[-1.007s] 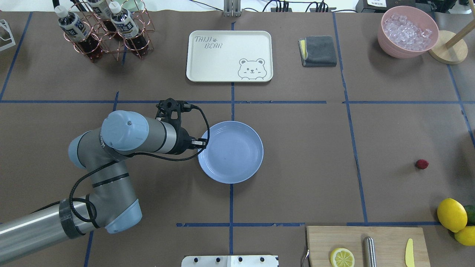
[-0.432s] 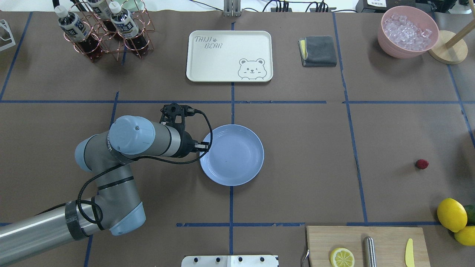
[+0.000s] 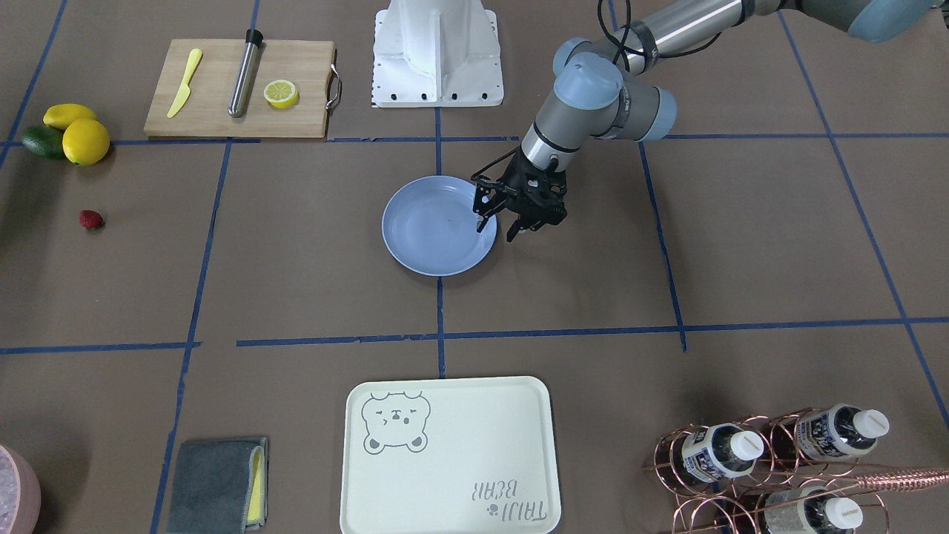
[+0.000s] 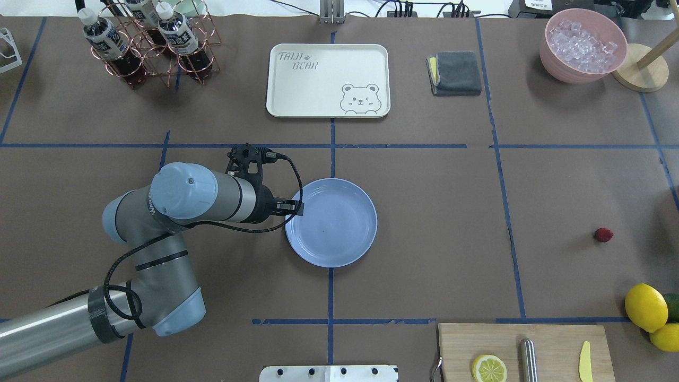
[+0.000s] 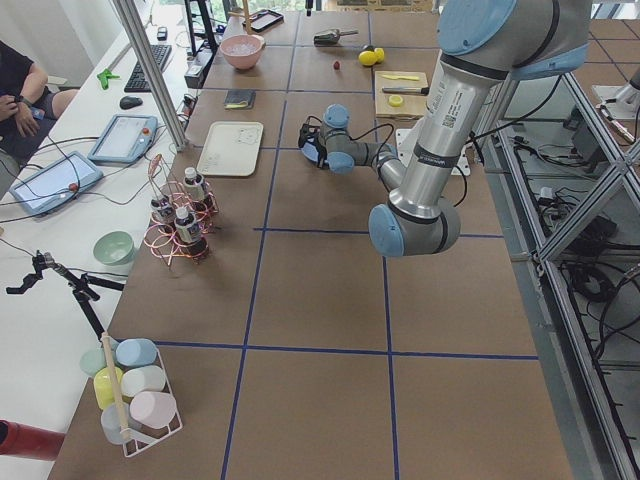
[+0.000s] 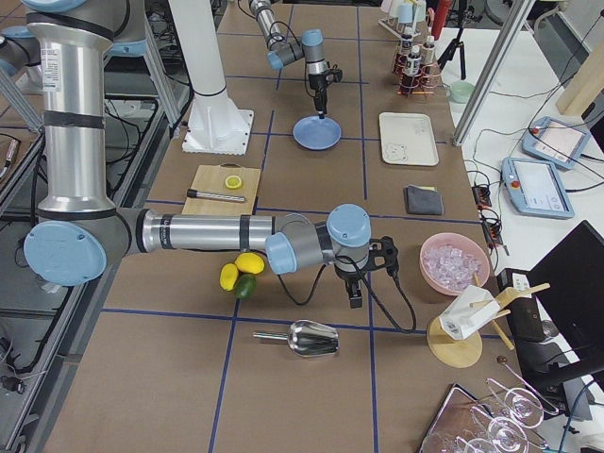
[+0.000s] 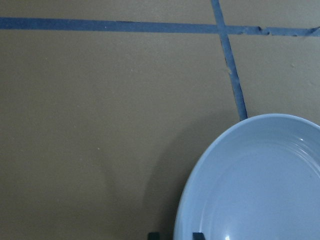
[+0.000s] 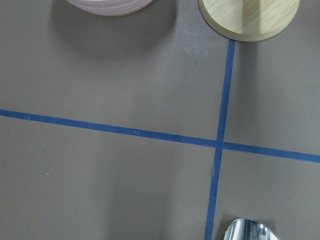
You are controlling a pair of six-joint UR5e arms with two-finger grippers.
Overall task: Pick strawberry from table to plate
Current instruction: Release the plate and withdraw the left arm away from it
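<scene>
Overhead, the left arm point(image 4: 159, 254) comes in from the lower left, bends at the elbow and runs right, and its wrist covers nearly all of the left gripper point(image 4: 295, 209) at the left rim of the plate point(image 4: 339, 233). The front-facing view fills that in: the left gripper point(image 3: 497, 231) points down at a slant with its fingers apart, one over the plate point(image 3: 430, 237) and one outside it. The left wrist view confirms it. Two dark fingertips point(image 7: 154, 235) poke up at the bottom edge with the pale blue rim between them, parted and clamping nothing, though the tips are cut off by the frame. The strawberry point(image 4: 603, 234) sits alone on the surface point(image 4: 424, 212) at the far right of the overhead frame, above the lemons point(image 4: 645, 306) and well apart from the plate. In the front-facing view the strawberry point(image 3: 91, 219) is at the left edge. The right arm point(image 6: 208, 231) shows clearly only from the right-side camera, stretched low across the middle of the frame with the right gripper point(image 6: 355, 297) hanging near a metal scoop point(image 6: 316, 338). Whether that gripper is parted or closed can't be made out. Its own wrist view shows tape lines and the scoop's edge point(image 8: 247, 231).
</scene>
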